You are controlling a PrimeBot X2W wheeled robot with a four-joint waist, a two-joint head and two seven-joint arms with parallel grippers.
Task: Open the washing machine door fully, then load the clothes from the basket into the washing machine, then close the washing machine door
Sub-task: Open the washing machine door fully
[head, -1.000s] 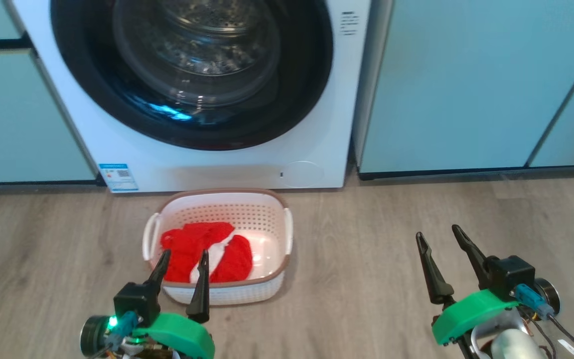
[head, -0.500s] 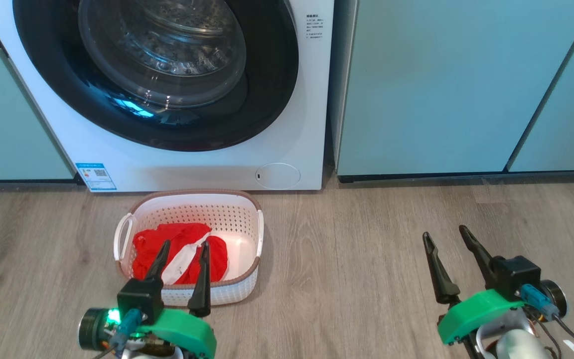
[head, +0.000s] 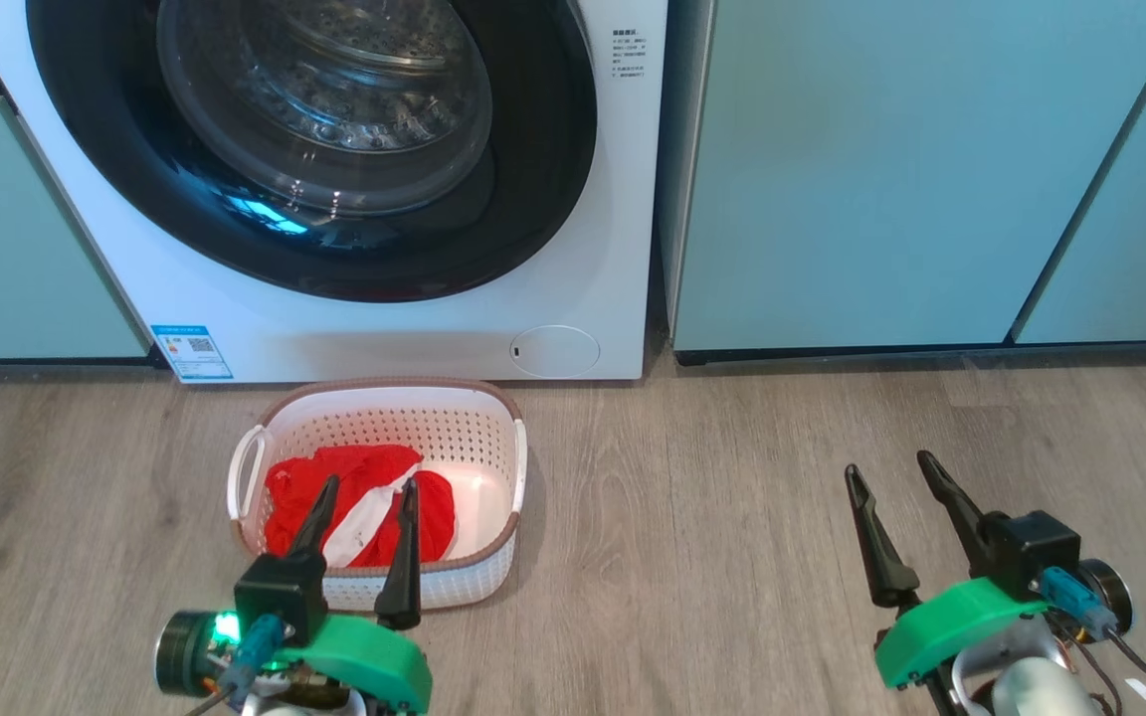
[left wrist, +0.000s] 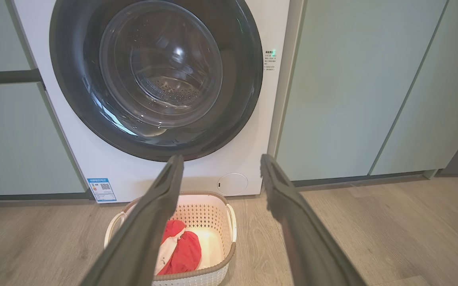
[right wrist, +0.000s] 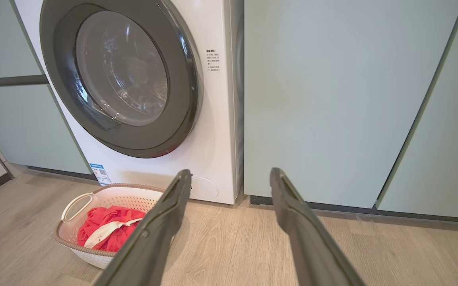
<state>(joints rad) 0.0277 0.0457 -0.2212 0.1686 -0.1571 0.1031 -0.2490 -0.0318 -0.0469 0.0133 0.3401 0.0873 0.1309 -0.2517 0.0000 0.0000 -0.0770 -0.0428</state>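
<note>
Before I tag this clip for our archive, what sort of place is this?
Probably a home laundry corner: washing machine between teal cabinets, basket of clothes on a wood-look floor.

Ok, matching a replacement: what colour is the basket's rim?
Brown rim on the white basket; clearest in the head view.

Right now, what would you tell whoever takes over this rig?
Left tool: open, empty, raised at the near side of the basket.
Right tool: open, empty, above the floor to the right of the basket.
Washing machine door: looks shut.
The basket stands on the floor in front of the washing machine; the clothes lie inside, toward its left.
Done: nothing.
Left: open the door fully, load the clothes, close the door.
</note>
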